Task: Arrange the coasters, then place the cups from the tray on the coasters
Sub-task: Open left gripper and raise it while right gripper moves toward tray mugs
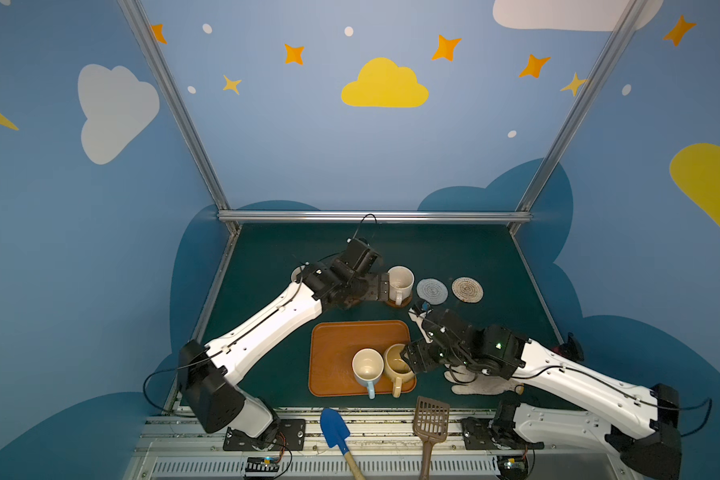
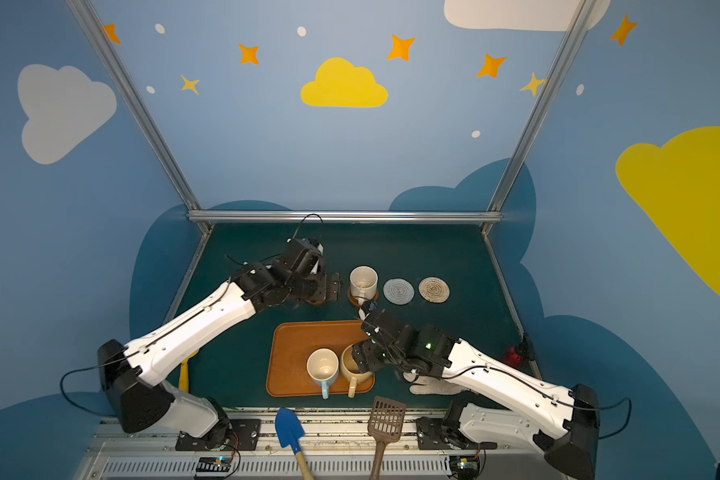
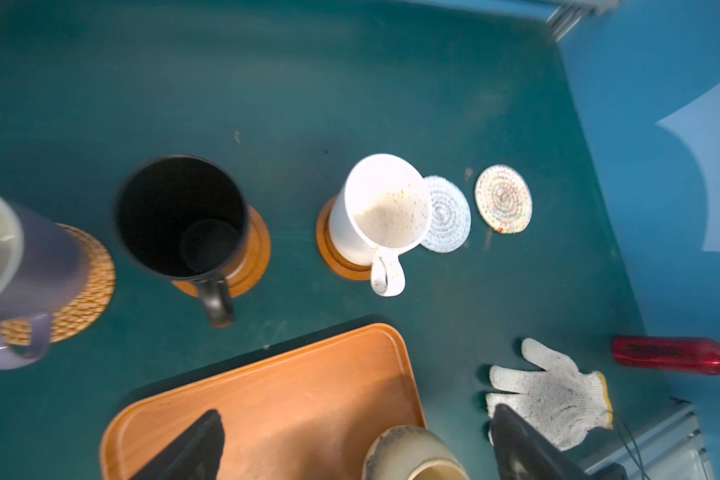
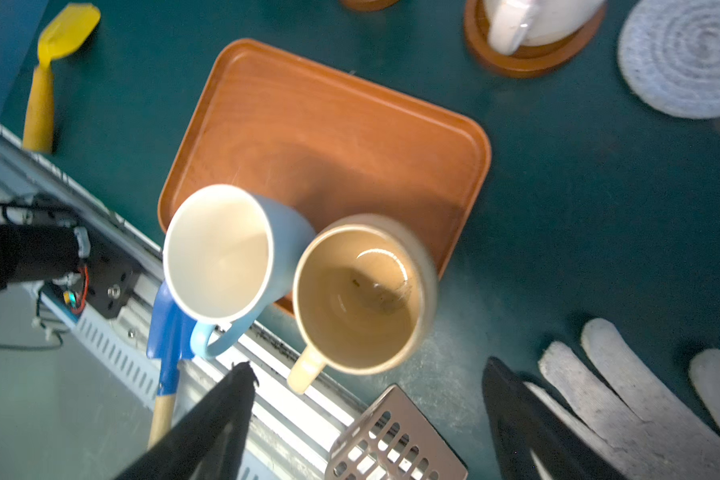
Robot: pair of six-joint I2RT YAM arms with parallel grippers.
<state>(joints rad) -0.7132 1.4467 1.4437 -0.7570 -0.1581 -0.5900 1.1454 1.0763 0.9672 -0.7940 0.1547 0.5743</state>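
Along the back row, the lilac cup (image 3: 38, 257) stands on the rattan coaster (image 3: 88, 286). The black cup (image 3: 184, 216) and the cream speckled cup (image 1: 400, 281) each stand on a brown coaster (image 1: 404, 302). The grey coaster (image 1: 432, 291) and beige coaster (image 1: 467, 289) lie bare. The tray (image 1: 333, 345) holds the pale blue cup (image 1: 368, 368) and the tan cup (image 1: 395, 368). My left gripper (image 1: 385, 286) is open and empty just left of the cream cup. My right gripper (image 4: 371, 415) is open at the tan cup's (image 4: 358, 291) right side.
A white work glove (image 1: 479, 386) lies under the right arm. A blue shovel (image 1: 334, 432) and a brown slotted scoop (image 1: 432, 417) rest on the front rail. A yellow scoop (image 4: 59, 41) lies at the front left, and a red object (image 3: 670, 355) at the right edge.
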